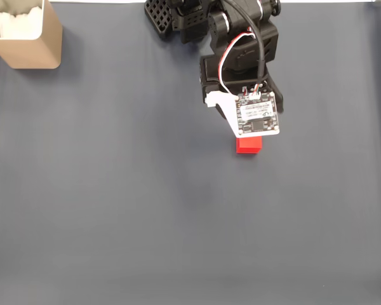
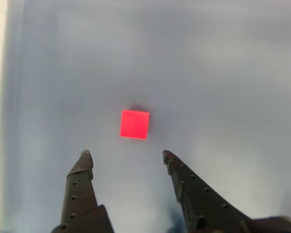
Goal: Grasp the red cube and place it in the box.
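Gripper (image 2: 126, 156) of mine hangs over the dark mat (image 1: 114, 210) with its fingers spread wide and nothing between them; in the wrist view the two tips stand at about 7 and 5 o'clock of the cube (image 2: 134, 124), which lies flat on the mat just beyond them, touching neither. In the fixed view the cube (image 1: 249, 145) peeks out at 6 o'clock from under my wrist board (image 1: 259, 117), right of the mat's middle. The box (image 1: 26, 35) sits far off at 10 o'clock from there, in the top left corner, white stuff showing inside it. As I judge it, I am lining up for the grasp, and the cube is not yet inside the span of my fingers. What worries me: the cube sits a little toward my right finger in the wrist view, so if I drop straight down that finger could land on its top or nudge it aside instead of straddling it. Its faces also look slightly turned against my fingers, so a squeeze might catch corners and twist it out. After that comes a long carry to a small box, where a weak pinch could let go.
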Robot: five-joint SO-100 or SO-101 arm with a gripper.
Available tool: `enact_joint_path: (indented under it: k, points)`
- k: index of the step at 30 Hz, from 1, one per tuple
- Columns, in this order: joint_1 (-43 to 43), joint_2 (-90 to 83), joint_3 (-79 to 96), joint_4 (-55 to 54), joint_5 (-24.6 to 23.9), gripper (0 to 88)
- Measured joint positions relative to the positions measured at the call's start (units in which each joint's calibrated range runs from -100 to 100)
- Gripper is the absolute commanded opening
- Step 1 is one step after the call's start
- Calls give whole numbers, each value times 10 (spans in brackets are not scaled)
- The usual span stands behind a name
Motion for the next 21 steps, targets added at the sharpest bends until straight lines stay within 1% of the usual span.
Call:
enact_joint_path:
  k: [16,21]
  points:
    - [0,49,0,-47,-3,332]
    - [0,82,0,-66,0,352]
